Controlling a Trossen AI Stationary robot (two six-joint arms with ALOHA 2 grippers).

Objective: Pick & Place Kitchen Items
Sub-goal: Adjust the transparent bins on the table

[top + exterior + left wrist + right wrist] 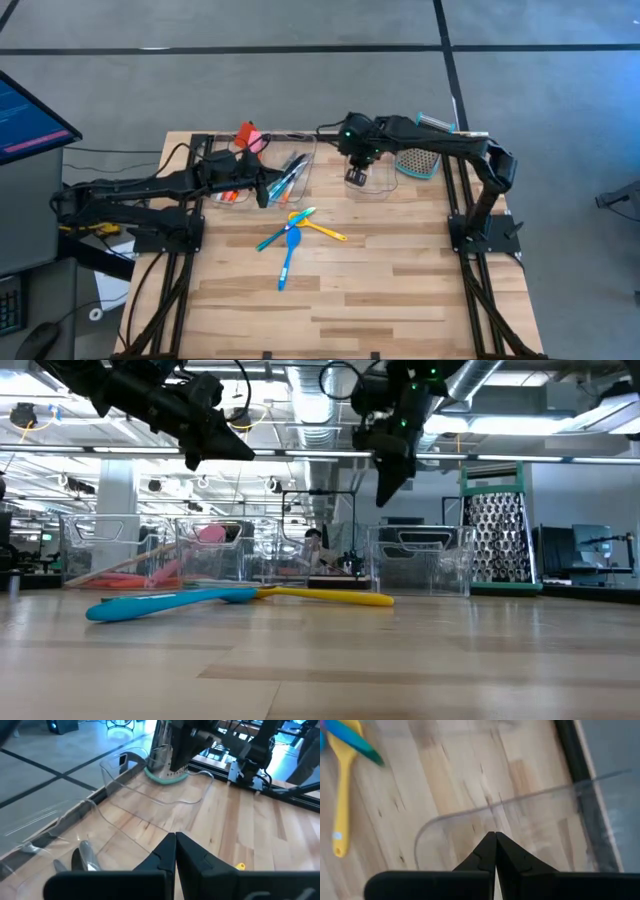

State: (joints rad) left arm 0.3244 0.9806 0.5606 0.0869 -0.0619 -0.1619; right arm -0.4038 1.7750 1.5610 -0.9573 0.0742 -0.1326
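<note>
In the left of the overhead frame the left gripper (263, 190) hangs with jaws clenched on nothing over the bins (300, 160) that hold sorted utensils, probably between trips. At the centre, loose spoons (290, 245) lie crossed on the worktop (400, 290), waiting for pickup. Right of centre the right gripper (355, 178), jaws clenched and empty, hovers over a clear bin beside the grater (418, 160)

bright even light, soft shadows, blurred right wrist view.
</note>
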